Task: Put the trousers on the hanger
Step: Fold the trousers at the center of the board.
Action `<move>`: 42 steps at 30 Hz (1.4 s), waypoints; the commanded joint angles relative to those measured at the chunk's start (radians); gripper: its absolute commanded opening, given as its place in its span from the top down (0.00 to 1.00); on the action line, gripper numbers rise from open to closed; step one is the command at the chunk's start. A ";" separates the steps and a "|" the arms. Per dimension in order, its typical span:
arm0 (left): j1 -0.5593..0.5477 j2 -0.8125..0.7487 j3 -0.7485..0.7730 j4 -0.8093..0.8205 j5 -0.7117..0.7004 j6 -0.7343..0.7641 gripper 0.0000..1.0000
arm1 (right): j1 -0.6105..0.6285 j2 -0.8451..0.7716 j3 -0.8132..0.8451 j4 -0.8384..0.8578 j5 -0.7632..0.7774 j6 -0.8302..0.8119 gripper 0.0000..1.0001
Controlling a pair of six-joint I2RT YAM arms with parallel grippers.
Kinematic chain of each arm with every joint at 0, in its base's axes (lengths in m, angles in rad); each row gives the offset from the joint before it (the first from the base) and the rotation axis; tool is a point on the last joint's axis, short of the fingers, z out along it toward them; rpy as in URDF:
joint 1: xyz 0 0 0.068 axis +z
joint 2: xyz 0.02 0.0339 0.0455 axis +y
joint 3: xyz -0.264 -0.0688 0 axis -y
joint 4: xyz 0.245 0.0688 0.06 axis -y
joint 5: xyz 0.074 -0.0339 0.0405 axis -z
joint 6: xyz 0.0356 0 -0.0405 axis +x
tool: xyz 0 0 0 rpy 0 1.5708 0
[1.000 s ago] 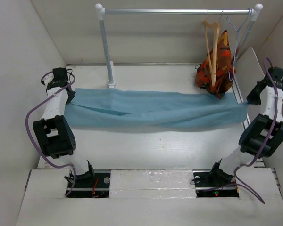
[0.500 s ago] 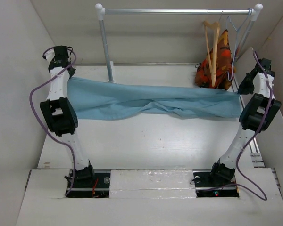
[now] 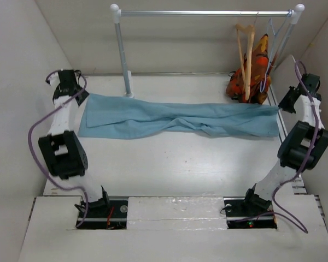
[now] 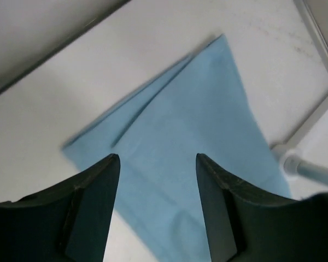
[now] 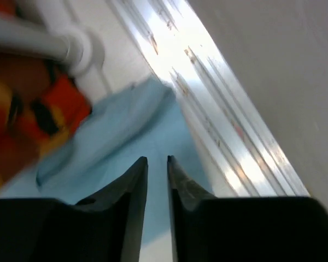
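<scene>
While the trousers (image 3: 180,120) lie flat across the table (image 3: 169,164), nobody's holding them.
Left hand (image 4: 157,158) is wide open over the left end, right hand (image 5: 157,161) barely cracked, empty. Hanger (image 3: 247,65) hangs by the orange garment (image 3: 256,82), so a sloppy grab might bunch cloth or snag that.

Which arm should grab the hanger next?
Right. The hanger hangs at the rail's right end, near the right fingers; the left fingers sit across the table over the trousers' other end.
</scene>
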 commanded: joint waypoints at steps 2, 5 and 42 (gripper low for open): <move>0.161 -0.247 -0.394 0.225 0.287 -0.153 0.47 | 0.040 -0.270 -0.278 0.241 -0.073 0.081 1.00; 0.214 -0.219 -0.504 0.350 0.468 -0.225 0.46 | 0.075 -0.378 -0.455 0.337 -0.130 0.090 1.00; 0.185 -0.029 -0.263 0.276 0.403 -0.236 1.00 | 0.357 -0.554 -0.775 0.297 -0.203 -0.050 0.74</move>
